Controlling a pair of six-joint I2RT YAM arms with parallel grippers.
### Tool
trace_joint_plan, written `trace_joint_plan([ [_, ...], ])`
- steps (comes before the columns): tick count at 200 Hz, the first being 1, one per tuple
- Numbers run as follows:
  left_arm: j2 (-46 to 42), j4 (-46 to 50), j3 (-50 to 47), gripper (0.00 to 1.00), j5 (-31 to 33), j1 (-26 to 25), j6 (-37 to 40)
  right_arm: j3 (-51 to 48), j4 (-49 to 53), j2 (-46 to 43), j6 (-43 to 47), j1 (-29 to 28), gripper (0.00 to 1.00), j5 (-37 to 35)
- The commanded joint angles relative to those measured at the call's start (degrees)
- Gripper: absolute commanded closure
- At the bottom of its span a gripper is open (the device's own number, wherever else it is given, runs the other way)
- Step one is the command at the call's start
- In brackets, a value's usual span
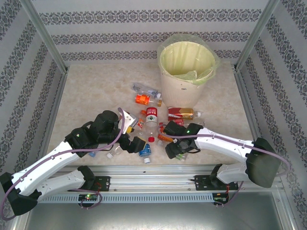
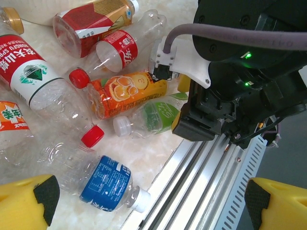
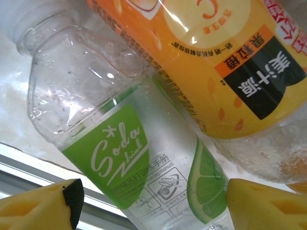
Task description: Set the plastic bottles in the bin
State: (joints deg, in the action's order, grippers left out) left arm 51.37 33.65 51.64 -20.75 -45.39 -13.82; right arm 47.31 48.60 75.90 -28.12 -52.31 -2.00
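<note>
Several plastic bottles lie scattered in front of the bin [image 1: 169, 87], a tall cream bucket with a pale yellow-green liner. My right gripper [image 1: 175, 151] [image 3: 153, 207] is low by the table's front edge, open, with a green-labelled soda bottle [image 3: 144, 158] [image 2: 154, 115] lying between its yellow fingertips; the left fingertip [image 3: 45, 206] stands apart from it. An orange-labelled bottle [image 3: 225, 62] [image 2: 125, 91] presses against the green one. My left gripper [image 1: 136, 144] [image 2: 151, 203] hangs wide open above a blue-labelled bottle [image 2: 106, 184] [image 1: 145, 152], holding nothing.
More bottles sit further back: a red-and-white-labelled one [image 1: 151, 117], a red-and-brown one [image 1: 183, 113], an orange one [image 1: 144, 99] and a clear one [image 1: 145, 89]. The metal rail [image 1: 158, 168] runs along the front edge. Patterned walls enclose the table on three sides.
</note>
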Motion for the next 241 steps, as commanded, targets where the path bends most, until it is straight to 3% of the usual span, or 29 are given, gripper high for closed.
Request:
trace_joint_plan([
  [1, -1.01, -2.19, -0.6, 0.0, -0.07, -0.58, -0.63, 0.72, 1.68, 2.4, 0.47, -1.24, 0.21, -0.68],
  [84, -1.42, -2.8, -1.19, 0.0, 0.32, -0.58, -1.03, 3.99, 1.03, 9.28, 1.84, -3.8, 0.22, -1.23],
  [147, -2.11, -4.55, -2.19, 0.0, 0.43, -0.58, -1.91, 4.41, -0.15, 10.59, 2.64, -4.29, 0.32, -1.16],
  [241, -2.85, -10.05, -2.27, 0.0, 1.42, -0.58, -4.27, 6.9, 0.88, -0.26, 2.98, -2.83, 0.46, 0.66],
])
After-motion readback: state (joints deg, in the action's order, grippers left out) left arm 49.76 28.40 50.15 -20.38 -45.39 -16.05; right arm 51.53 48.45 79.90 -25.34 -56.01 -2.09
